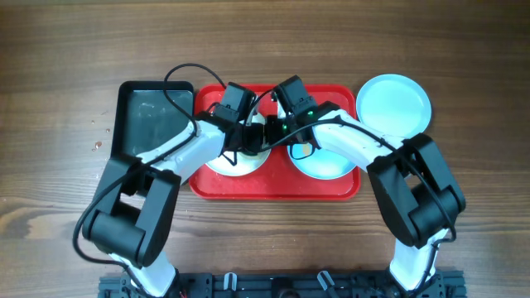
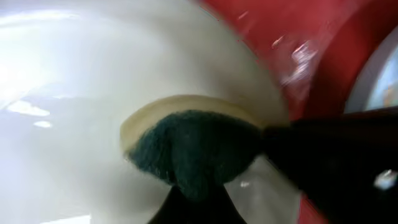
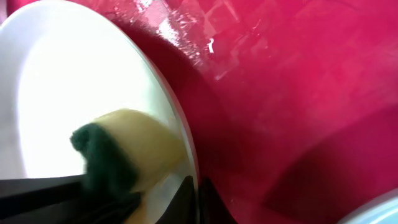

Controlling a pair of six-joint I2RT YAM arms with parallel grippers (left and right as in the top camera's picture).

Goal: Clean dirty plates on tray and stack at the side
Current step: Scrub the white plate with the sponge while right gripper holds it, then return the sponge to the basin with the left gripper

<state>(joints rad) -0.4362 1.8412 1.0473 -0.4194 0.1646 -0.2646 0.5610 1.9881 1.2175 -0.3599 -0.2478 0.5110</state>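
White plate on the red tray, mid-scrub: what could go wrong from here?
1. The right tool seems to pinch only the rim of the white plate; pressure from the sponge could slip it free.
2. Both arms crowd one spot over the red tray; the left tool, holding the sponge, could knock the right one.

Glossy black tray [image 1: 149, 116] on wooden table [image 1: 50, 66]; yellow sponge [image 2: 186, 149] with dark green face.

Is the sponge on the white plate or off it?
On it. Both wrist views show the sponge resting against the white plate, inside the red tray.
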